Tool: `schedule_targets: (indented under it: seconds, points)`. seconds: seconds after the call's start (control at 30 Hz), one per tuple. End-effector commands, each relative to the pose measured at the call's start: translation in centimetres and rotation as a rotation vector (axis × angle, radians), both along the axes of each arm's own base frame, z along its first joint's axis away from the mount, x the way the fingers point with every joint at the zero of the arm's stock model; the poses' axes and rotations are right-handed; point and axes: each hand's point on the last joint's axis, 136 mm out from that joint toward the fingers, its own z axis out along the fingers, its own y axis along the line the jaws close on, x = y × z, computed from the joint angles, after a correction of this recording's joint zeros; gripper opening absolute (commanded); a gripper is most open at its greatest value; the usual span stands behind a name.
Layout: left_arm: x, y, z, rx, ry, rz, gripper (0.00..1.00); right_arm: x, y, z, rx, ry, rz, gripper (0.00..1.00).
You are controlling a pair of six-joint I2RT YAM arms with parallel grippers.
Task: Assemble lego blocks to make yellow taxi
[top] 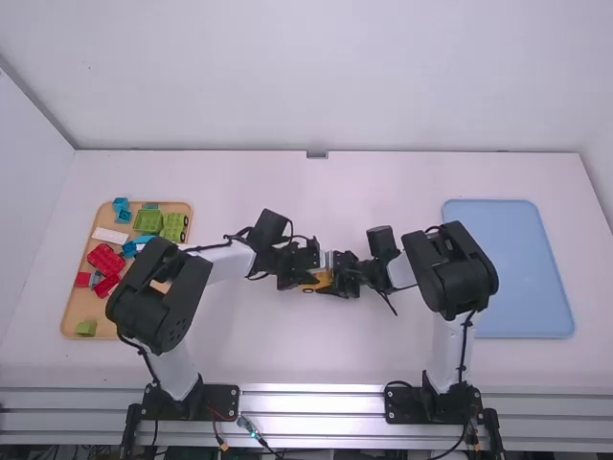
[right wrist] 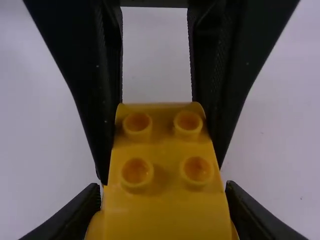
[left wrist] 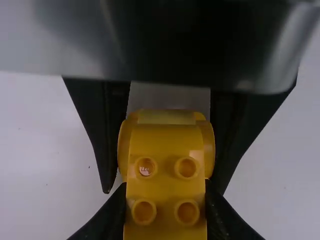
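Yellow taxi (left wrist: 167, 142) sits between the pincers, the left gripper (top: 306, 278) grasping one end, the right gripper (top: 335, 279) the other. Nearer the left pincer, one stud (left wrist: 138, 167) bears tiny lettering (left wrist: 144, 170), too small to read.

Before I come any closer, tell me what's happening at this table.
The robot's left hand and right hand meet near the middle of the table, both gripping yellow blocks between them. It looks like part of the taxi build, though whether they are pressing pieces together or just steadying them, I can't tell. Red, green and blue blocks sit in the tan tray on the left; a blue tray lies on the right.
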Motion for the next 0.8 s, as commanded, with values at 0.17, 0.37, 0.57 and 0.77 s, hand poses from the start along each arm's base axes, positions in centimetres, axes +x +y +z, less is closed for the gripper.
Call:
schedule_targets:
  seconds: [0.17,0.37,0.57,0.77]
  points:
    - [-1.97,3.36,-5.76,0.202,0.096,0.068,0.03,-0.94,0.1,-0.76,-0.005,0.041,0.012,0.45]
    - [-1.96,3.35,-5.76,0.201,0.094,0.067,0.14,-0.75,-0.05,-1.08,-0.025,0.042,-0.003,0.46]
    - [-1.79,3.29,-5.66,0.2,0.086,0.063,0.21,-0.79,-0.06,-1.1,-0.026,0.044,-0.002,0.47]
    - [-1.27,3.09,-5.06,0.192,0.075,0.071,0.23,-0.99,0.13,-1.1,-0.025,0.044,0.006,0.46]
